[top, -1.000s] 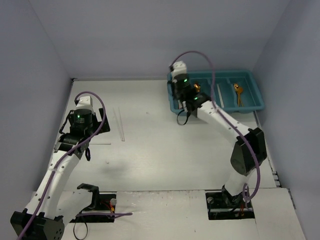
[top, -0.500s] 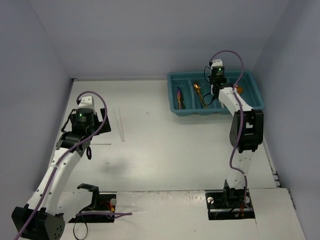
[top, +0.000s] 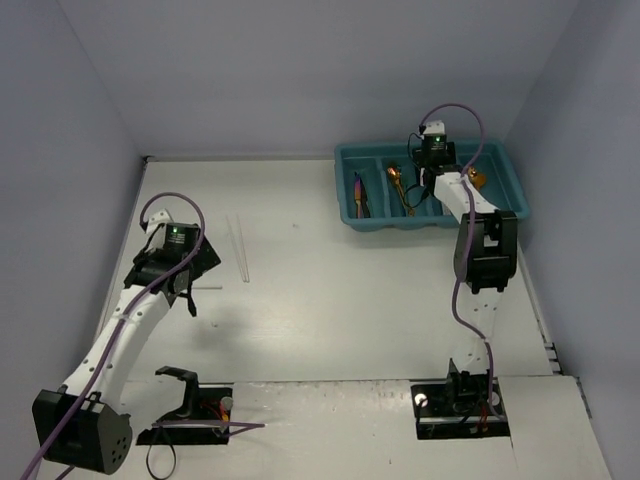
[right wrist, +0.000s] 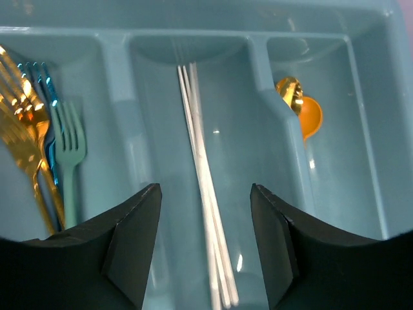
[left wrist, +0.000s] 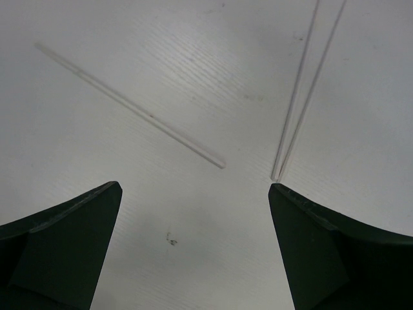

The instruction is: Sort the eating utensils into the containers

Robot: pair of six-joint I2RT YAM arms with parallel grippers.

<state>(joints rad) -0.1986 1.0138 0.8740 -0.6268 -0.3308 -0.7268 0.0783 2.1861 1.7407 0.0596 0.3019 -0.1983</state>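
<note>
The teal tray [top: 512, 165] stands at the back right. My right gripper [right wrist: 205, 188] hangs open over its middle compartment, where white chopsticks [right wrist: 201, 161] lie lengthwise below the jaws, touching neither finger. Gold, blue and teal forks [right wrist: 45, 148] fill the compartment to the left. An orange spoon [right wrist: 310, 117] and a gold piece lie in the one to the right. On the table at the left, my left gripper [left wrist: 195, 187] is wide open and empty above the surface. One clear chopstick [left wrist: 129, 106] lies ahead of it to the left and a pair [left wrist: 310, 84] to the right.
A purple utensil [top: 358, 190] lies in the tray's leftmost compartment. Grey walls close the table in at the back and on both sides. The arm bases and cables sit at the near edge.
The right gripper swung from the tray's left end to over the middle compartment and its jaws opened. The left arm shifted slightly right and nearer, still open.
</note>
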